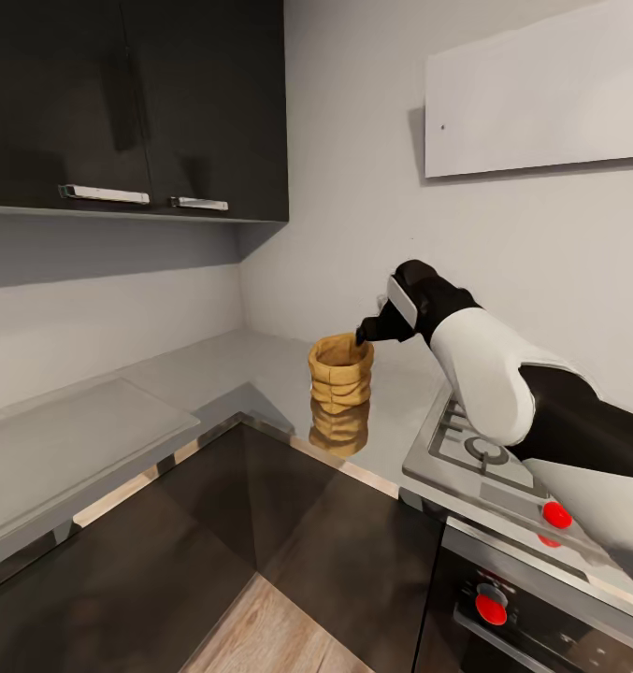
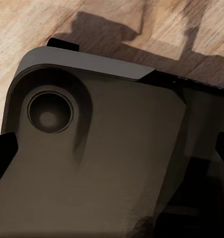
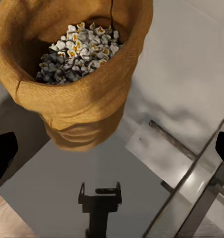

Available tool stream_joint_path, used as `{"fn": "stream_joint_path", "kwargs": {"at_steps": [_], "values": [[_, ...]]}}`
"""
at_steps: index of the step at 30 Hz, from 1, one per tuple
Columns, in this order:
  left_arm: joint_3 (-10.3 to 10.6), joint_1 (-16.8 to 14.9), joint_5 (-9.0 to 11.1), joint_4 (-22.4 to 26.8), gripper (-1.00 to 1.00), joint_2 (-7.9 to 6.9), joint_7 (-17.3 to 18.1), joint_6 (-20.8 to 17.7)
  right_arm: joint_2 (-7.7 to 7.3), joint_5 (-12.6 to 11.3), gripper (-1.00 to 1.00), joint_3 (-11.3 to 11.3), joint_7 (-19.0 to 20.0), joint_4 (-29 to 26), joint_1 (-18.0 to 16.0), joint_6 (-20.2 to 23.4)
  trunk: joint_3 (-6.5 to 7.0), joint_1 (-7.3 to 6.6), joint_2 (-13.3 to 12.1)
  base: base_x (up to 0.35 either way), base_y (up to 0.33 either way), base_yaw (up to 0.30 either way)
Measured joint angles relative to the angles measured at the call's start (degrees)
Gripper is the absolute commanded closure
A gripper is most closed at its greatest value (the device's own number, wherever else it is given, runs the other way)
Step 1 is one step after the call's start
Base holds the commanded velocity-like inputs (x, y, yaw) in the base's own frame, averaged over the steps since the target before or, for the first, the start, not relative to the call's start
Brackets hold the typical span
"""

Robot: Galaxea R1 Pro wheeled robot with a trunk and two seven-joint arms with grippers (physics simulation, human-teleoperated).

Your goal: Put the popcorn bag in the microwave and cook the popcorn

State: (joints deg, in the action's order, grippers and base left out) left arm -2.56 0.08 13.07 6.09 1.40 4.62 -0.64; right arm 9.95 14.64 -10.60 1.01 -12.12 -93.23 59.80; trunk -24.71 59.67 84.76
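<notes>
Reaching: right gripper at the rolled rim of the popcorn bag, which stands on the countertop just below it holding popcorn; fingers apparently spread, unclosed; next, close on the rim.

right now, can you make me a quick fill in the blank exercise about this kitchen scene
1. The tan wrinkled paper popcorn bag stands upright on the glossy grey steel ____.
2. In the right wrist view, the bag holds a heap of small whitish ____.
3. The right gripper is at the bag's rolled ____.
4. The steel gas hob beside the bag has bright ____ knobs along its front.

Missing words: countertop; popcorn; rim; red
</notes>
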Motion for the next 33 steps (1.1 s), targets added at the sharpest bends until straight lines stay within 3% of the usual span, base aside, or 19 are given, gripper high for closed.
{"fn": "stream_joint_path", "kwargs": {"at_steps": [9,25,33], "values": [[0.0,0.0,0.0,0.0,-1.0,0.0,-0.1,0.0,0.0,-0.1,-1.0,-0.1,-0.8,0.0,0.6,0.0,0.0,-0.01,0.0,0.018,0.0,0.0],[0.0,0.0,0.0,-0.1,-1.0,-0.09,0.0,-0.1,0.0,-0.3,-1.0,-0.2,-0.8,0.2,0.7,0.0,0.0,-0.01,0.0,0.227,0.0,0.0],[0.0,0.0,0.0,0.0,-1.0,-0.07,0.0,0.0,0.02,-0.6,-1.0,-0.2,-0.8,6.0,1.7,0.0,0.0,0.0,0.0,0.005,0.0,0.0]]}}
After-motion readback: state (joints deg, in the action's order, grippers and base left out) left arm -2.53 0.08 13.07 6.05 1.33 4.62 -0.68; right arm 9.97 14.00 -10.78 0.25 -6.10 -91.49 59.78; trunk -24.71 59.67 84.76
